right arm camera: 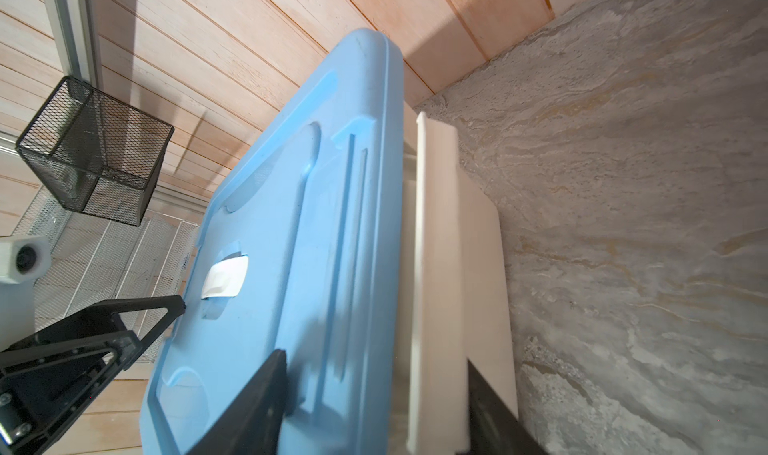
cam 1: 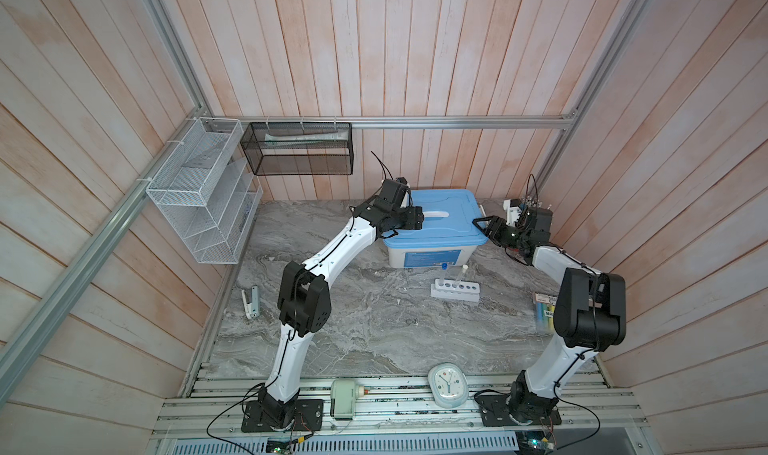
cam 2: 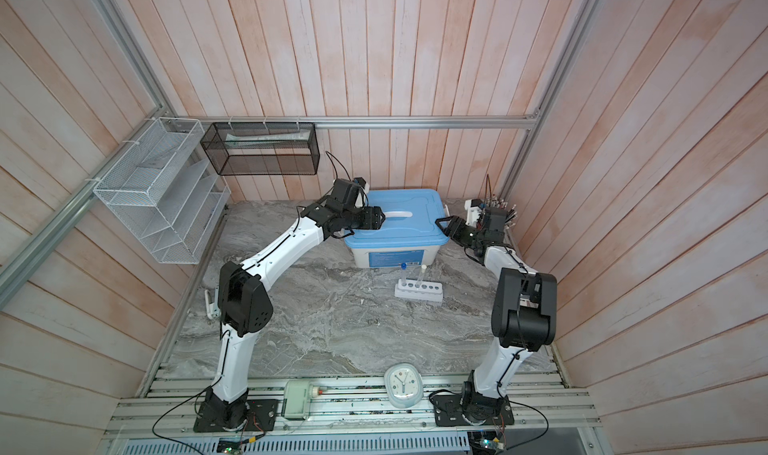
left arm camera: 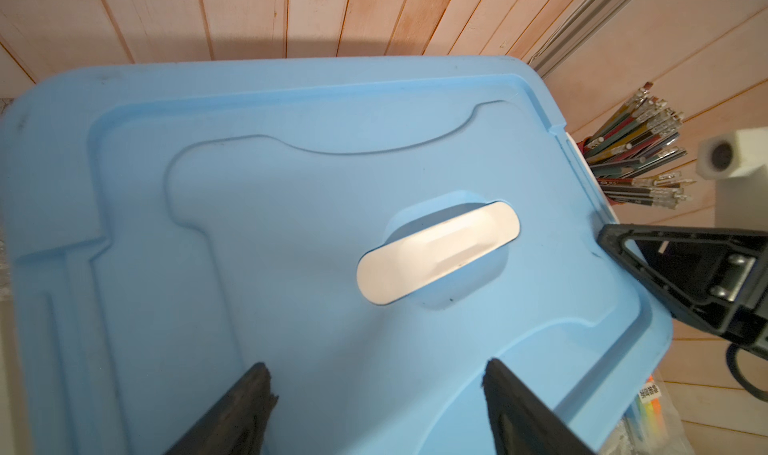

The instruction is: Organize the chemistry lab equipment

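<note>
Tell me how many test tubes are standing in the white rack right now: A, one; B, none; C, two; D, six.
C: a blue-capped test tube and a white-capped test tube both stand upright in the white rack.

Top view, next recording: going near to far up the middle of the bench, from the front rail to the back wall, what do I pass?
Pale oval clock → white six-hole rack, holding the blue-capped tube and white-capped tube → blue-lidded box.
</note>
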Tool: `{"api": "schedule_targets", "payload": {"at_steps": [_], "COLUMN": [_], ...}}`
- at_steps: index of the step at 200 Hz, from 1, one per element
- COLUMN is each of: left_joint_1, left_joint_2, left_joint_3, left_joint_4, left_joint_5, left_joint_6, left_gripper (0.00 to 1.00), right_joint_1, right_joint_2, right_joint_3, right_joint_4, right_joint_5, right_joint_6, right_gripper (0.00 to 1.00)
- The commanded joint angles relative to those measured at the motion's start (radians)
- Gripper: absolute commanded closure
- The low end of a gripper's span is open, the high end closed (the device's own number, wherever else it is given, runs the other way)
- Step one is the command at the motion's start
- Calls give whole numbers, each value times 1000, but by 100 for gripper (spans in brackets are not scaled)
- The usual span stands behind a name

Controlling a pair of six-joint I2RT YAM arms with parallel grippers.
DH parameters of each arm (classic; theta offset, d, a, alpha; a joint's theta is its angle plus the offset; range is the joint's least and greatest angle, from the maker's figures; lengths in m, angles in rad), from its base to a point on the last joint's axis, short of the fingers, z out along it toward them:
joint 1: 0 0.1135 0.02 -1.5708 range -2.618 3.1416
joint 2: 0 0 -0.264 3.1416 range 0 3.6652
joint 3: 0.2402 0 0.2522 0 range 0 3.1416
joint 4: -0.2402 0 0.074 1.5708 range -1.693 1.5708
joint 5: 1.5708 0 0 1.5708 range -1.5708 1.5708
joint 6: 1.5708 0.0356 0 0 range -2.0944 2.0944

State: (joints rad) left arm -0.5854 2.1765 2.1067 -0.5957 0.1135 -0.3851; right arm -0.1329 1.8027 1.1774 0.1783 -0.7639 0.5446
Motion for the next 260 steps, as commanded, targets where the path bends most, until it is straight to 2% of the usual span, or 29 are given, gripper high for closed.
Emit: {"api": "schedule_targets", "payload": {"at_steps": [1, 121, 260], "left_joint_1": [10, 27, 38], "left_joint_2": [-18, -49, -81], "left_joint_3": [-39, -89, -138], "left_joint_4": [-28, 2, 27], "left_joint_5": [18, 38, 50], "left_joint_6": [-1, 0, 5], "left_gripper": [18, 18, 18], "right_joint_1": [5, 58, 98], "right_joint_2": [-24, -39, -49], "right_joint_3": [15, 91, 103], "right_joint_4": [-66, -200, -257], "right_joint_5": [52, 179, 263], "right_joint_6": [-35, -110, -129], "right_gripper": [42, 59, 65]}}
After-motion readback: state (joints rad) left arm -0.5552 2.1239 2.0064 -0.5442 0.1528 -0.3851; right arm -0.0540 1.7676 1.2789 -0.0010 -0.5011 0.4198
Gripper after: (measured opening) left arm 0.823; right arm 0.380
